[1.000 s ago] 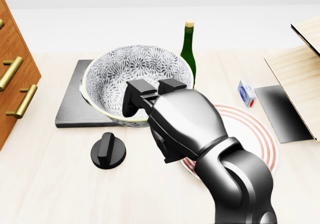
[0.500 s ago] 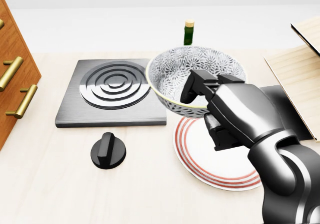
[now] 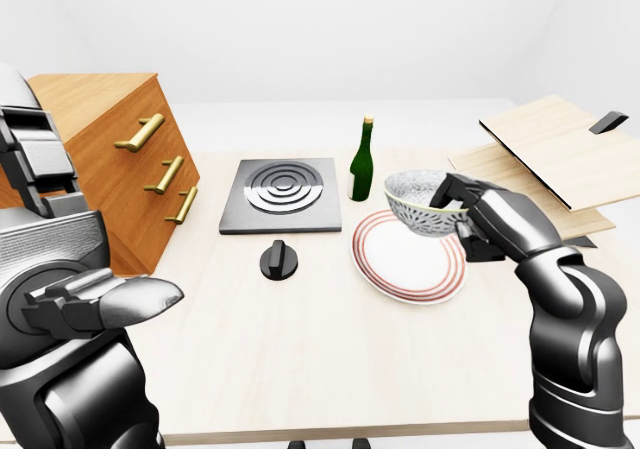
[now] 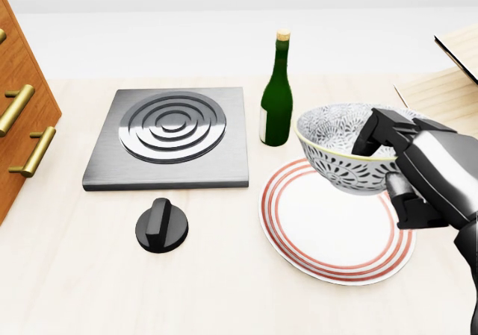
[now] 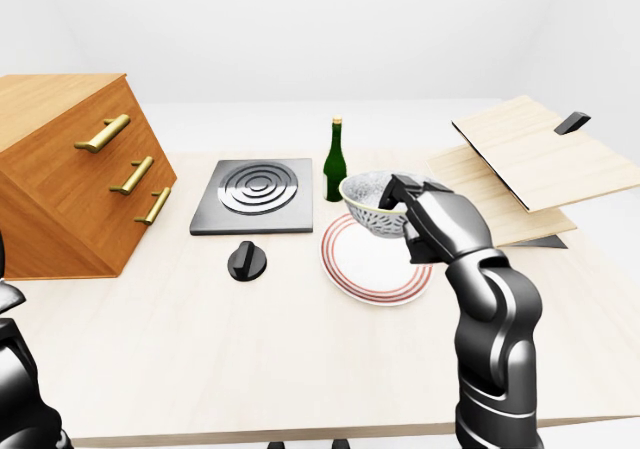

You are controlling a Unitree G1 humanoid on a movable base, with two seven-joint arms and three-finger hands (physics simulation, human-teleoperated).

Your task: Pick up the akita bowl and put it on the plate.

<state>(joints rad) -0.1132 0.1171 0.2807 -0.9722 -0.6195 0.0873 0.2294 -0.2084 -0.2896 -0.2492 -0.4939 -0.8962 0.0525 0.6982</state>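
The right hand (image 4: 422, 174) grips the akita bowl (image 4: 348, 156) by its right rim, fingers (image 4: 377, 133) hooked over the edge; the bowl hangs just above the plate (image 4: 328, 234) (upper right part, head view), beside the green bottle (image 4: 277, 96); the left hand (image 3: 95, 299) idles low left, fingers loosely extended, holding nothing.

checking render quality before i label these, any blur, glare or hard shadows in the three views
Head view: sharp throughout, soft even light, a mild sheen on the green bottle, no hard shadow under the akita bowl above the plate. Left-eye view: crisp, with the left hand large at the left edge. Right-eye view: equally clear, bright highlights on the right hand.
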